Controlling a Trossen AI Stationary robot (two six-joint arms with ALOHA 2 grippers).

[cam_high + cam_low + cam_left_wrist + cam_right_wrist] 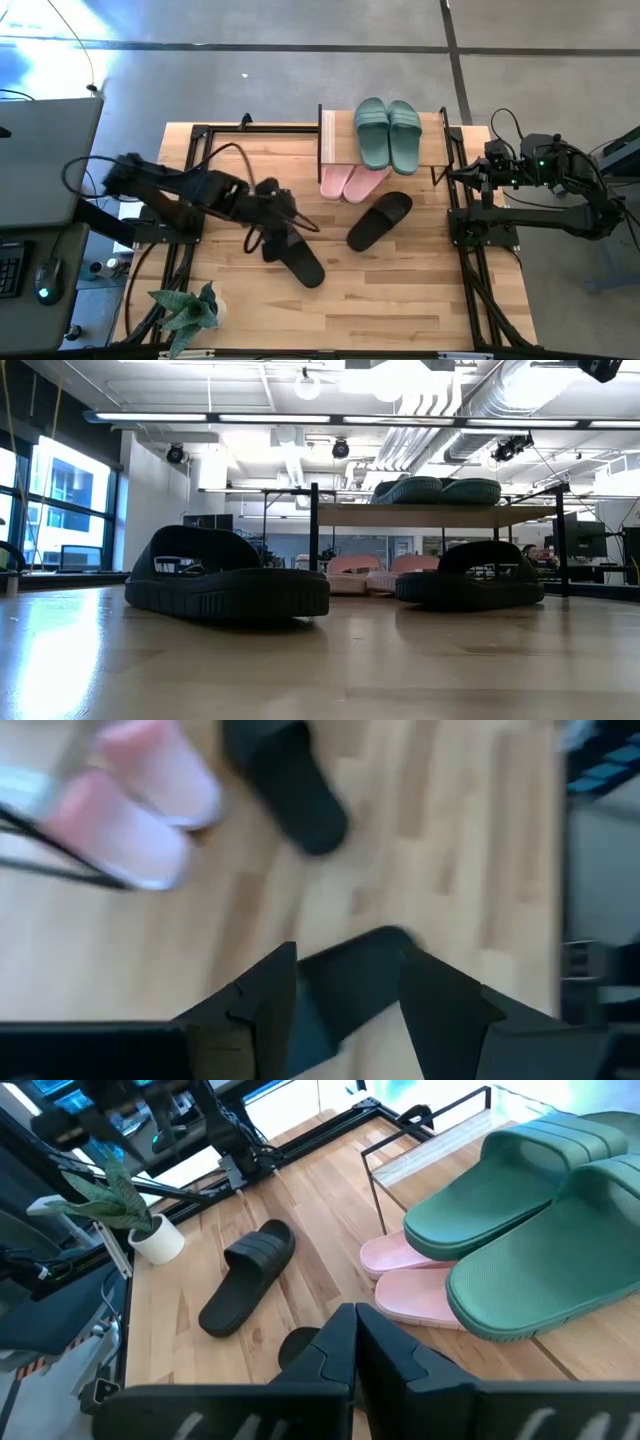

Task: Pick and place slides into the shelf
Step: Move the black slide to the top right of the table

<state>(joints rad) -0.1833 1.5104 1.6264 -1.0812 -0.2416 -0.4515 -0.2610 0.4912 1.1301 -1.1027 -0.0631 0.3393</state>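
Two black slides lie sole down on the table: one (303, 263) (228, 577) near the middle, the other (380, 221) (470, 574) to its right. My left gripper (272, 240) (348, 960) hovers open above the far-left end of the first one (350, 982), touching nothing. Two green slides (388, 135) (520, 1190) rest on the shelf's top board (340, 135) (430, 516). Two pink slides (350, 182) (420, 1280) lie under that board, heels sticking out. My right gripper (455, 176) (355, 1325) waits shut at the table's right edge.
A small potted plant (186, 308) (150, 1230) stands at the table's near left corner. Black frame rails (470, 250) run along the table's left and right sides. A desk with a laptop (40, 150) is beyond the left edge. Bare wood (400, 300) lies toward the near edge.
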